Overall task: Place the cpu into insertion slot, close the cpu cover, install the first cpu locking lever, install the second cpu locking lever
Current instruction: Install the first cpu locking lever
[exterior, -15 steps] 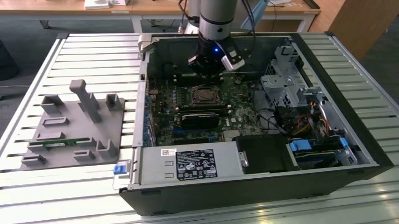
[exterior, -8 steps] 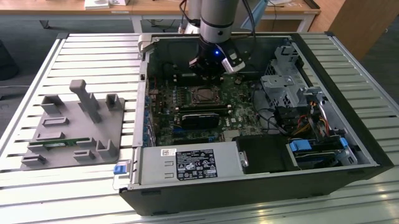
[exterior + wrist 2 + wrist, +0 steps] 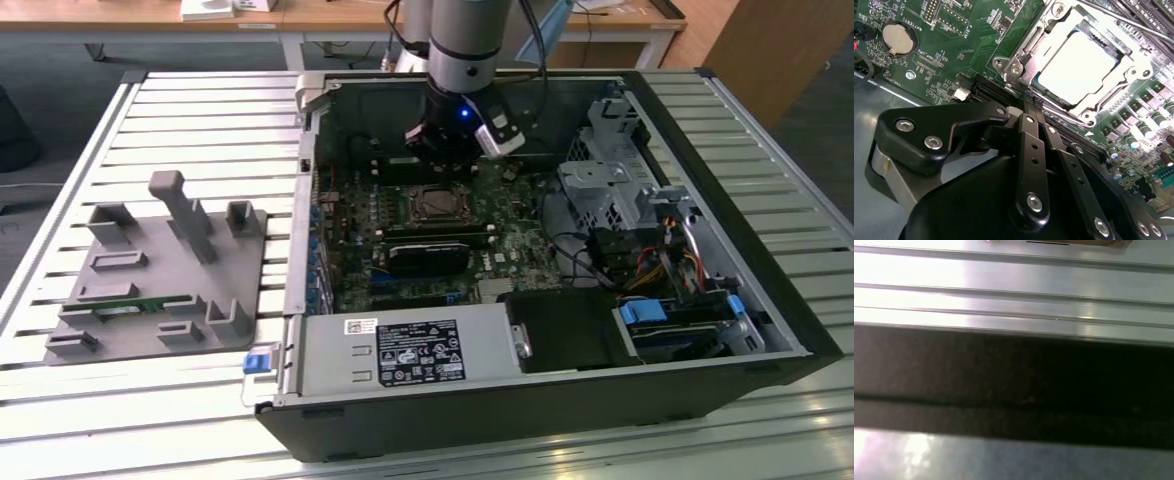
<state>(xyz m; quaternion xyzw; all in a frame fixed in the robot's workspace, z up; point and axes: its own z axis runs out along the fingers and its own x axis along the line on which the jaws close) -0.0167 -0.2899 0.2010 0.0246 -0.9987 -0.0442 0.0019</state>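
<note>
- While the claw [image 3: 1030,107] hangs inside the open computer case [image 3: 747,300], its fingers are pressed together, grasping nothing.
- Its tips sit beside the insertion slot [image 3: 1081,65], at that socket's 7 o'clock corner in the second wrist view.
- Seated there, the cpu [image 3: 1076,62] shows through the cpu cover [image 3: 1134,70], lying flat around it.

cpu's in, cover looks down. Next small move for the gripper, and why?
Probably ease the gripper sideways onto the thin lever rod and press it down. In the second wrist view the cpu is seated and the cpu cover lies flat around it. The gripper sits right at the cover's near edge, beside that rod. Whether the rod is already latched is unclear.
</note>
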